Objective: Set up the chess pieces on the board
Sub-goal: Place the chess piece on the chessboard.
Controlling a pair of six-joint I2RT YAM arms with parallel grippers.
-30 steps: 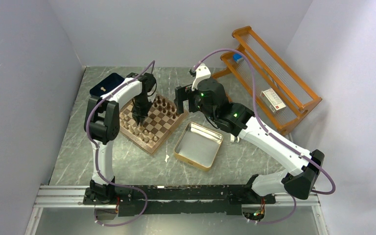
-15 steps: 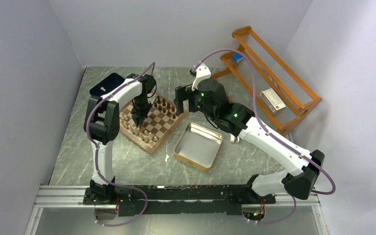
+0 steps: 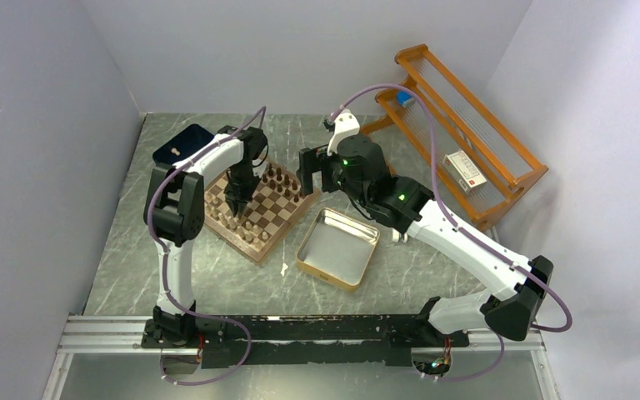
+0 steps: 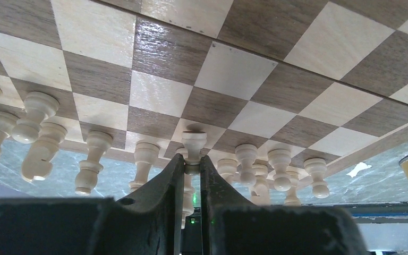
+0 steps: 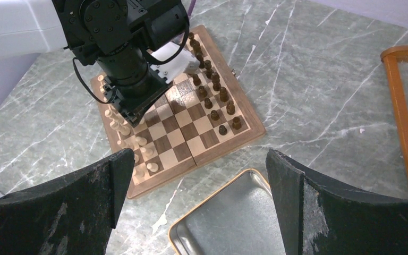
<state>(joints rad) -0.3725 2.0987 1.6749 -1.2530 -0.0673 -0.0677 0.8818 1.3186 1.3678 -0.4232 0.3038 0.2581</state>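
The board (image 3: pixel 270 207) lies on the far left part of the worktop (image 3: pixel 217 275), turned so that one corner points to the near edge. The left gripper (image 4: pixel 192 166) points down over the left half of the board. Its jaws are closed on a pale piece (image 4: pixel 193 142), which it holds by the upper part, with the base toward a light square. Whether the base touches the square, I cannot tell. Behind this piece the other pale pieces (image 4: pixel 146 153) stand in rows along the near left edge of the board. The dark pieces (image 5: pixel 214 96) stand in two rows along the opposite, far right edge. The right gripper (image 5: pixel 199 159) hangs above that far right edge, with its jaws wide apart and nothing between them. A tin (image 3: pixel 339 247) lies on the worktop just beside the near right edge of the board.
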